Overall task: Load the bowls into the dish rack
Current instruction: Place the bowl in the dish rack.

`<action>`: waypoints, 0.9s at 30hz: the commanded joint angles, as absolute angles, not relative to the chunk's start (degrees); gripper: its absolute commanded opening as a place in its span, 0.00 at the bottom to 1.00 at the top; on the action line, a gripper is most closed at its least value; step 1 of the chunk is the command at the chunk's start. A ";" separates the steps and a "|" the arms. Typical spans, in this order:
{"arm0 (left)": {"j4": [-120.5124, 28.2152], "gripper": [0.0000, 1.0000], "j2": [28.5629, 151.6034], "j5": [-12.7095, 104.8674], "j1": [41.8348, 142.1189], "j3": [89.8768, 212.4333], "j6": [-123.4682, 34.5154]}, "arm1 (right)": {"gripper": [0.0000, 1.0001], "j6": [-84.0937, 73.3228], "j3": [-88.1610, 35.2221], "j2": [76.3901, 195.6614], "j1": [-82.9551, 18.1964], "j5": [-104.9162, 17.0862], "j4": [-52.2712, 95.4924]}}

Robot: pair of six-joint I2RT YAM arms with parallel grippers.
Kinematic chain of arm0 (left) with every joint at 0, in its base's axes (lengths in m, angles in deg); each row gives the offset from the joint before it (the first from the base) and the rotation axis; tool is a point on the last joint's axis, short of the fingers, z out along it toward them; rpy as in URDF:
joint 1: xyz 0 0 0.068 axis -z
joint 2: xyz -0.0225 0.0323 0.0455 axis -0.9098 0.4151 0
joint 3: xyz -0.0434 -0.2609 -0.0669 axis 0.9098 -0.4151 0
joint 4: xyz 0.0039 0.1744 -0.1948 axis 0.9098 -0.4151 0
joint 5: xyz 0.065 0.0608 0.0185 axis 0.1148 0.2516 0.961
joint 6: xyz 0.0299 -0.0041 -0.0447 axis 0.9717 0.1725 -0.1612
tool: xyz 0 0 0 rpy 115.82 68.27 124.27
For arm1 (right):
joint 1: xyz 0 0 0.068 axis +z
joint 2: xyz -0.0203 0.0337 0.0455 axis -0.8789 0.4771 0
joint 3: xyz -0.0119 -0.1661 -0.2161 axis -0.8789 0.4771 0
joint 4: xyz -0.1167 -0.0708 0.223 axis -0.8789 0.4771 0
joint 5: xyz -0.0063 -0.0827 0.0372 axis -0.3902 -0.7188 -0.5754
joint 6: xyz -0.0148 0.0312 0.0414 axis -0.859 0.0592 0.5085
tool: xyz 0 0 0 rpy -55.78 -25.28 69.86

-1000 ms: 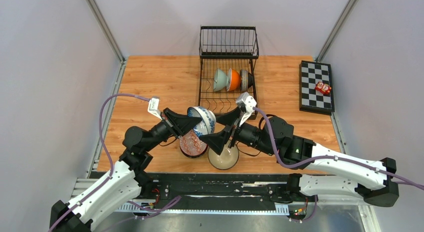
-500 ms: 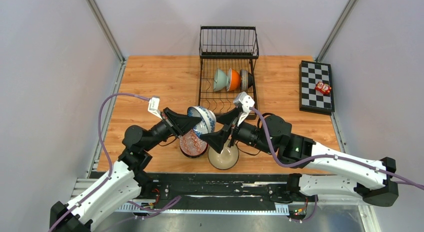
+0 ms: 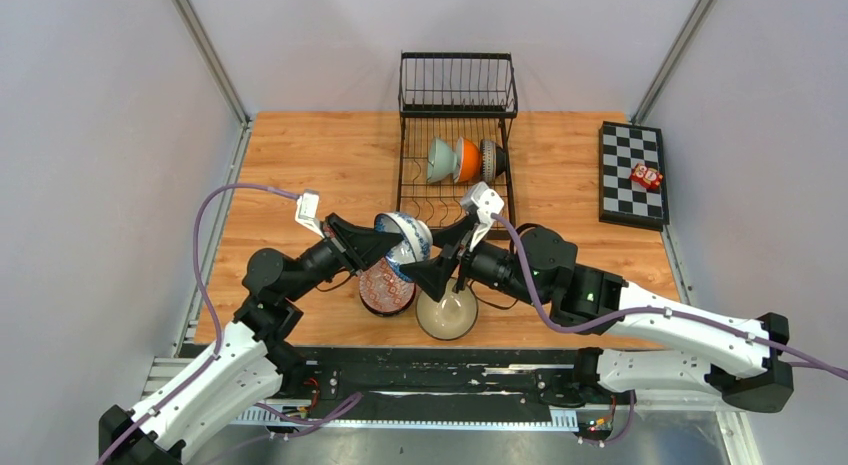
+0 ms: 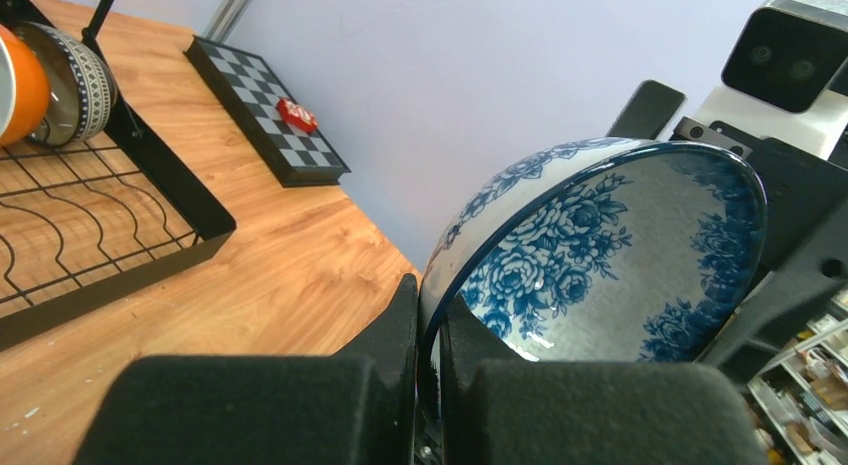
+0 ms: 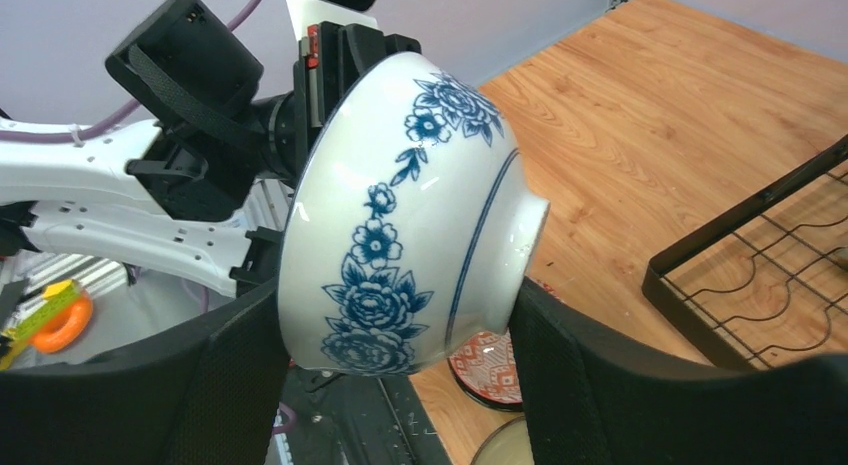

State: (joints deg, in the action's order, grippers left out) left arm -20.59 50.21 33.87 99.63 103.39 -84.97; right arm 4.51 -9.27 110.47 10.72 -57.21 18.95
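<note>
A blue-and-white floral bowl (image 3: 405, 235) (image 4: 600, 255) (image 5: 400, 215) hangs tilted above the table, my left gripper (image 3: 388, 247) (image 4: 430, 295) shut on its rim. My right gripper (image 3: 422, 271) (image 5: 398, 305) comes from the other side, open, one finger at the bowl's rim and the other at its foot, both very close. Below them on the table sit a red-patterned bowl (image 3: 385, 285) (image 5: 490, 370) and a cream bowl (image 3: 447, 313). The black wire dish rack (image 3: 403, 190) (image 4: 150, 260) (image 5: 760, 225) holds a pale green bowl (image 3: 440, 158), an orange bowl (image 3: 466, 160) (image 4: 15, 85) and a dark patterned bowl (image 3: 490, 160) (image 4: 80, 80) on edge.
A flat checkered board (image 3: 632, 173) (image 4: 265, 110) lies at the right edge of the table with a small red object (image 3: 646, 175) on it. The rack's front slots, near the arms, hold nothing. Grey walls close in the table on the left, right and back.
My right gripper has stayed close to the held bowl and its jaws have narrowed around it. The left gripper and the bowl have stayed put.
</note>
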 commanded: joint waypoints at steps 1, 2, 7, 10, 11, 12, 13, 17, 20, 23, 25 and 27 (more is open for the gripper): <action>-20.17 0.00 50.63 34.72 99.20 105.79 -83.69 | 0.63 4.33 -11.31 110.86 10.80 -53.01 18.10; -20.09 0.00 50.67 34.74 99.22 105.72 -83.70 | 0.45 4.17 -11.37 110.92 10.77 -52.76 18.11; -20.11 0.00 50.91 34.52 99.21 105.79 -83.88 | 0.03 4.04 -11.20 110.66 10.78 -53.64 18.32; -21.11 0.00 50.76 34.80 99.16 105.79 -83.62 | 0.03 3.94 -10.54 110.08 10.82 -54.54 17.73; -21.44 0.00 50.72 34.80 99.16 105.79 -83.61 | 0.03 3.88 -10.45 109.98 10.79 -54.81 17.68; -21.93 0.01 50.67 34.95 99.14 105.91 -83.54 | 0.03 3.83 -10.44 109.88 10.75 -55.07 17.60; -22.49 0.04 50.64 35.07 99.17 106.03 -83.45 | 0.03 3.87 -10.44 109.81 10.78 -55.40 17.59; -25.07 0.14 50.35 35.69 99.15 106.36 -82.81 | 0.03 3.87 -10.39 109.37 10.75 -57.33 17.49; -27.47 0.18 49.89 36.50 99.22 106.70 -81.98 | 0.03 3.79 -10.63 109.19 10.80 -59.07 17.64; -30.08 0.23 49.62 37.03 99.15 107.00 -80.92 | 0.03 3.56 -11.36 109.56 10.81 -60.50 18.06; -31.26 0.28 49.44 37.30 99.17 107.11 -80.57 | 0.03 3.46 -12.11 110.00 10.76 -61.25 18.62; -32.34 0.32 49.09 37.54 99.17 107.15 -80.16 | 0.03 3.31 -12.98 110.61 10.83 -61.56 19.39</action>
State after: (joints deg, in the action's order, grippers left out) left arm -28.31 49.94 35.82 99.56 105.60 -82.39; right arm 4.03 -9.51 110.43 10.26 -59.81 20.94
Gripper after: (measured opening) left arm 0.292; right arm 0.709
